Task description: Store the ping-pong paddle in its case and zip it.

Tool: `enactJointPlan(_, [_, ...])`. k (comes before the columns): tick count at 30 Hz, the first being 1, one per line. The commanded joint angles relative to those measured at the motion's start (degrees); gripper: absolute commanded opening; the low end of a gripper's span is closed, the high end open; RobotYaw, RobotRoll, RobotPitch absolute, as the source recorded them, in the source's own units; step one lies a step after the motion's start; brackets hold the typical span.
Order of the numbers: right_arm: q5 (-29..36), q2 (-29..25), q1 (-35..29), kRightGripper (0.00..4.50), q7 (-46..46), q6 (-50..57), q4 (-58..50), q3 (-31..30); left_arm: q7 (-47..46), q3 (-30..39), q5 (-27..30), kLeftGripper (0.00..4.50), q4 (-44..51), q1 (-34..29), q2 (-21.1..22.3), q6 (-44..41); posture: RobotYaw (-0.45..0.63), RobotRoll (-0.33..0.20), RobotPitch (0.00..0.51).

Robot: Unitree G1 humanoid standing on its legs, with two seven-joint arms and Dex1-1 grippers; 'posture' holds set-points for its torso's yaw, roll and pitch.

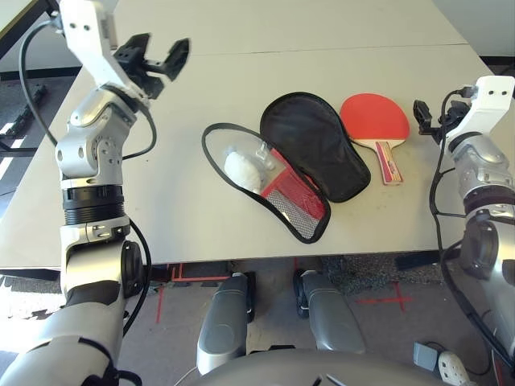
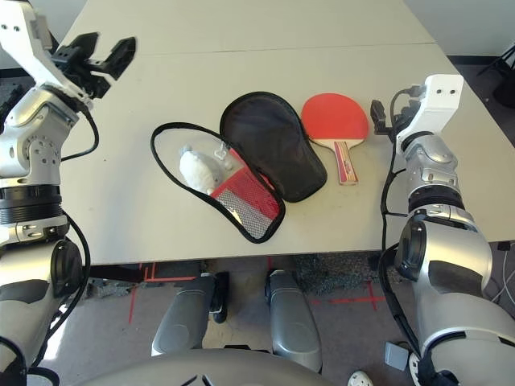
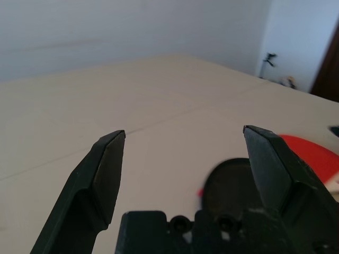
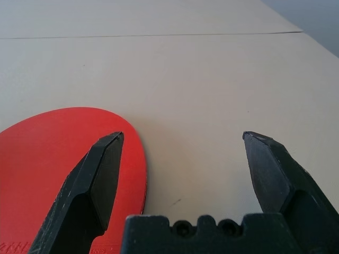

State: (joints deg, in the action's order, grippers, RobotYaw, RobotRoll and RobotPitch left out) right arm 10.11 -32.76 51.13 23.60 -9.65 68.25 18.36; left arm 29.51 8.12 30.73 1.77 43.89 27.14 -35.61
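Note:
The ping-pong paddle (image 1: pixel 374 117) lies flat on the table, red face up, its pale handle (image 1: pixel 389 161) pointing toward me. To its left the case (image 1: pixel 278 165) lies unzipped, its black-lined flap (image 1: pixel 315 145) folded open toward the paddle and its lower half showing red fabric with black mesh (image 1: pixel 294 197). A whitish wad of plastic (image 1: pixel 241 167) sits inside the open case. My left gripper (image 1: pixel 155 56) hangs open above the table at the far left, well away from the case. My right gripper (image 4: pixel 183 140) is open just right of the paddle's head (image 4: pixel 58 159), holding nothing.
The pale table (image 1: pixel 322 40) has a seam running across its far part. Its front edge (image 1: pixel 241 261) runs close below the case. Floor with red tape marks (image 1: pixel 386 301) lies beneath.

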Motion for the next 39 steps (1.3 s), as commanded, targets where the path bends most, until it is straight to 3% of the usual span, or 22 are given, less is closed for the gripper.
enactJointPlan(1, [0.46,0.56,0.25,4.48,1.24,1.91,-0.95,-0.21,3.59,-4.48,2.89,4.50,6.06,-2.52,-0.04,-5.97,0.04,0.000,0.181])
enactJointPlan(9, [1.23,0.81,-0.37,4.48,3.80,15.91,-12.61,-1.95,6.50,-10.35,2.89,4.50,9.93,-4.92,-1.00,-9.68,0.01,0.000,0.194])
enactJointPlan(13, [-3.91,-0.50,-2.73,4.48,-1.06,33.73,-27.67,-7.86,6.94,-11.32,2.19,4.50,9.29,-5.19,-1.66,-9.12,-0.01,0.000,0.193])
enactJointPlan(17, [-0.13,-0.69,-4.68,4.48,-0.62,51.54,-41.92,-7.42,7.19,-12.11,1.26,4.50,8.47,-5.27,-2.27,-8.20,-0.03,0.000,0.189])
enactJointPlan(24, [0.63,-2.74,1.41,4.48,-2.45,81.98,-48.16,-9.35,7.97,-13.50,-0.20,4.50,7.53,-5.25,-3.45,-7.24,-0.04,0.000,0.185])
enactJointPlan(30, [1.75,-3.32,4.07,4.48,-1.07,92.07,-49.36,-13.19,8.18,-14.01,-0.82,4.50,7.63,-5.35,-4.01,-7.01,-0.04,0.000,0.187])
enactJointPlan(39, [2.12,-0.73,3.13,4.48,-2.01,96.43,-51.84,-17.15,8.15,-14.19,-1.62,4.50,8.07,-5.88,-4.58,-6.56,-0.02,0.000,0.190])
